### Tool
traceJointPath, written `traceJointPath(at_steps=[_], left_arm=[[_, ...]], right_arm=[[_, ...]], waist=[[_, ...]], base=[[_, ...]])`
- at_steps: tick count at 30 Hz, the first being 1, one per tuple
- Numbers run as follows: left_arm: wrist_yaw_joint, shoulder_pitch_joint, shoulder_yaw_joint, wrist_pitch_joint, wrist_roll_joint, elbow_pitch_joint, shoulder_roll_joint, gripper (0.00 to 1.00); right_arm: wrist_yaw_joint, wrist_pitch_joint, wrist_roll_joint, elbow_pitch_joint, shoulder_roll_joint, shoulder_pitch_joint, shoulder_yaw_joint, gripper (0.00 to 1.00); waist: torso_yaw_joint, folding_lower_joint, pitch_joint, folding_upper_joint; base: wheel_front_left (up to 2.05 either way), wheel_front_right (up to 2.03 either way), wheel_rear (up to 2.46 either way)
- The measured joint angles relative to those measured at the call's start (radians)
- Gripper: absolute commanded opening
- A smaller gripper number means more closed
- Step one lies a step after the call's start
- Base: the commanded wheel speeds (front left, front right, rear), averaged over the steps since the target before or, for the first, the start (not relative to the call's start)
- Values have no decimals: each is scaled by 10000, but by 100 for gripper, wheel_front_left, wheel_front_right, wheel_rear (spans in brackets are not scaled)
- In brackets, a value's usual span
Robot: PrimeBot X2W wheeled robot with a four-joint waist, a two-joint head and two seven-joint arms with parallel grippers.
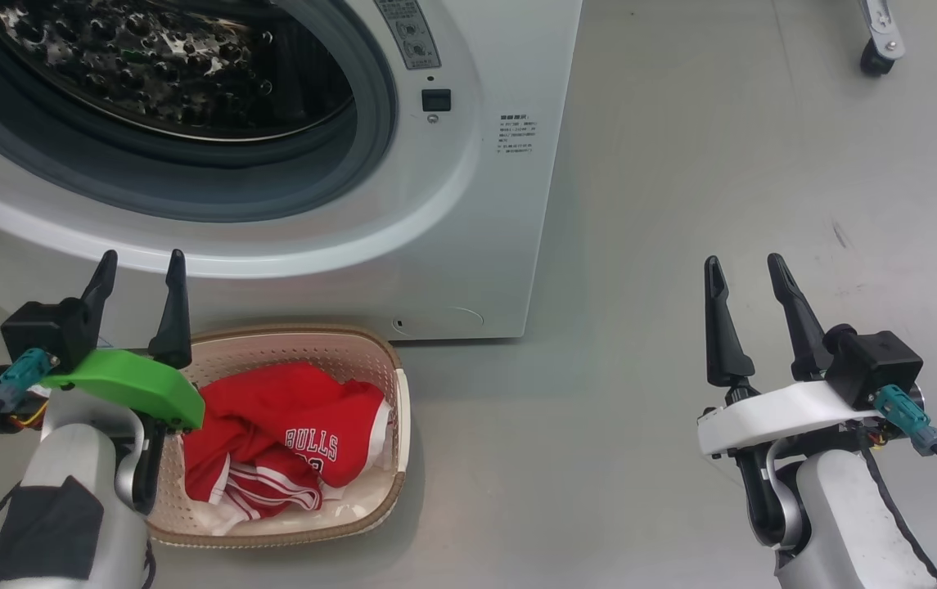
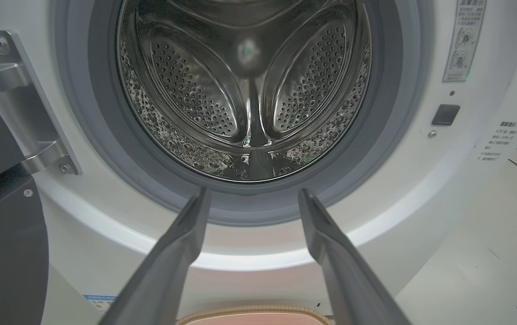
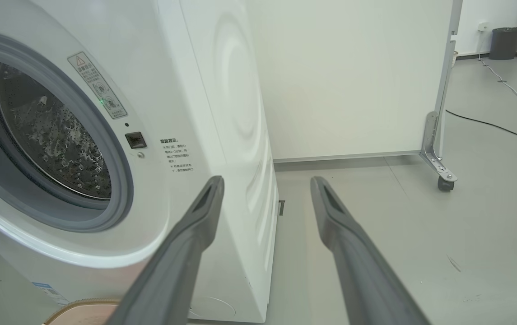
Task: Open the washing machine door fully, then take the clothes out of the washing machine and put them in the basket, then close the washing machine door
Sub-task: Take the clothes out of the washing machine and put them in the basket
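Now the drum (image 2: 244, 90) of the washing machine (image 1: 468, 204) looks bare in the left wrist view. The clothes (image 1: 288, 433), a red jersey over some white fabric, lie in the basket (image 1: 390, 491) on the floor just in front of the machine. So we judge the step in hand to be the last one: shutting the door (image 2: 5, 253), which stands swung out on the machine's left, hung on its metal hinge (image 2: 28, 104).

Our left hand (image 1: 142, 262) hangs above the basket's left rim, fingers spread wide and holding nothing. Our right hand (image 1: 744, 262) hovers well to the right over the floor, equally spread and empty.

The left hand is the nearer to the door, so we would use it. We cannot see the door's free edge in these views, so we should turn to find it before reaching. We would get a finger behind the outer face near that edge, far from the hinge, where a light push swings it most easily. Then we would follow the door's arc rather than shove straight.

The basket sits close under the opening, so a low forearm could knock it; we should keep the sweep above its rim. Nothing drapes over the grey seal, so the door ought to seat cleanly. The dark latch slot (image 2: 445, 114) sits on the opening's right side, and we expect a firm last press there to make it catch.
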Motion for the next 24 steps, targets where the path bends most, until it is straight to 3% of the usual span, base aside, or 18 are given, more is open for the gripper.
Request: traceJointPath(at_steps=[24], left_arm=[[0,2631,-67,0,894,-2872,-353,100]], right_arm=[[115,0,-4,-104,6,919,75,100]], waist=[[187,0,-1052,0]], base=[[0,0,0]])
